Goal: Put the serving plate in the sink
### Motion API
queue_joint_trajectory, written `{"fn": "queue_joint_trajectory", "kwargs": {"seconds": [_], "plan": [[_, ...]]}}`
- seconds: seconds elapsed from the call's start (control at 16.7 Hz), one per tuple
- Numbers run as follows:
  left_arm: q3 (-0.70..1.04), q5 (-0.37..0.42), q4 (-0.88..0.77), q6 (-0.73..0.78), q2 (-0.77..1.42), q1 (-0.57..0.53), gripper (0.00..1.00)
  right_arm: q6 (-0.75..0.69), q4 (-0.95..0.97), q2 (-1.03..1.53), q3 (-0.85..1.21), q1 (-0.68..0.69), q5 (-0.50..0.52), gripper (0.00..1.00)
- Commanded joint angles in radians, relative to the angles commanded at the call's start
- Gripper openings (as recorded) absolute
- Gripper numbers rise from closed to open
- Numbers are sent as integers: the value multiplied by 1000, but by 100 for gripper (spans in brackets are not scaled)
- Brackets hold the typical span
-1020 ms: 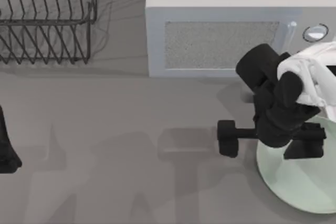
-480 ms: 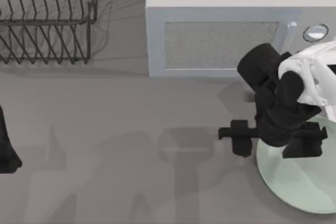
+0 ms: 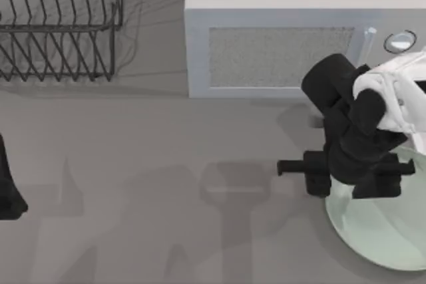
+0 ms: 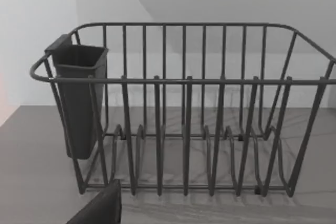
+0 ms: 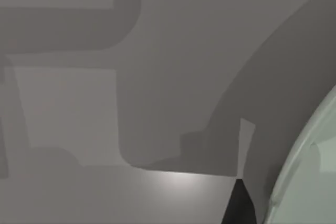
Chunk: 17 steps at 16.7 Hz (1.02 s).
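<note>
A: Where did the serving plate (image 3: 383, 227) lie from the working arm?

B: At the near right of the table, flat, cut off by the right edge. The right gripper (image 3: 356, 172) hung over the plate's far-left rim — one finger block stood out past the rim to the left over bare table, the other sat over the plate's inside. So the rim ran between the two, I'd judge.

A: Open or shut?

B: Part-way shut, the fingers closing, holding nothing. A round plate has no long axis, so any point of the rim would serve. In the right wrist view the pale rim (image 5: 307, 166) curved beside a dark fingertip.

A: And the other arm?

B: The left gripper (image 3: 8, 191) was parked at the table's left edge, well apart from the plate. I couldn't tell its fingers. The right arm was plainly the nearer.

A: Counts?

B: One plate, one microwave (image 3: 293, 31) at the far side, one wire dish rack (image 3: 60, 24) at far left — with one cutlery cup (image 4: 79, 98).
</note>
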Motion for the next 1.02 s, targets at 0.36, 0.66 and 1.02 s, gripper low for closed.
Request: {"fn": "queue_joint_trajectory", "kwargs": {"seconds": [0.36,0.66,1.02], "plan": [[0,0,0,0,0,0,100,-9,-2,-94,14,-17,19,0],[0,0,0,0,0,0,100,-5,-115,-82,127,-13,19,0],[0,0,0,0,0,0,100,-6,-565,-82,559,-12,18,0]]}}
